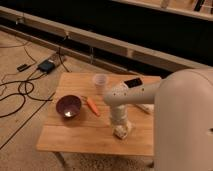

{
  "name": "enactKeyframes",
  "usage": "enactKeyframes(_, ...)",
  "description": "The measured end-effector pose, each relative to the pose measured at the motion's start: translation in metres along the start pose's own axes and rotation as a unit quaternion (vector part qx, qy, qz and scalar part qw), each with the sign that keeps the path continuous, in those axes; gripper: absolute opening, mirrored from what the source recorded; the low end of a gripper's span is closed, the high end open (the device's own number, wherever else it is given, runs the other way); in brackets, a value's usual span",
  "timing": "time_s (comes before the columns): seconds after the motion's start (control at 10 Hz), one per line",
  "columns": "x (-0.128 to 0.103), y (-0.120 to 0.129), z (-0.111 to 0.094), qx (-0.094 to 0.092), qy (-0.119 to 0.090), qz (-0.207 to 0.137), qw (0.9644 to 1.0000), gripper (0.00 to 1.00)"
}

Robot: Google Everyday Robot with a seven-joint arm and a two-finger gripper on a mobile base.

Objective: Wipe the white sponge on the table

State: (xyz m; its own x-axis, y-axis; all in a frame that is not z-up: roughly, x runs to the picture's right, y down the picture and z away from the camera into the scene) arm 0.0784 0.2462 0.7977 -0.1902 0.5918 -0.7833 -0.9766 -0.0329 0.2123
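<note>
The white sponge [121, 132] is a small cream block on the light wooden table [75, 137], toward the front right of its top. My gripper [120, 126] comes straight down on it from the thick white arm [131, 95], and the wrist hides the sponge's upper part. Only the sponge's lower edge shows under the gripper.
A purple bowl [68, 106] sits at the left of the table with an orange carrot [93, 106] beside it. A translucent cup [100, 81] and a black flat item [132, 82] stand at the back. A whitish oblong [145, 107] lies behind the arm. Cables and a black box [47, 66] lie on the floor at left.
</note>
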Motion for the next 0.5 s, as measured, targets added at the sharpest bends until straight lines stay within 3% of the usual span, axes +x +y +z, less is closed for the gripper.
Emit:
enactKeyframes(0.4,0.0024,0.0007,0.0027,0.007,0.006,-0.003,0.9999,0.02)
enactKeyframes(0.5,0.0027,0.0007,0.0033,0.009,0.007,-0.003,0.9999,0.00)
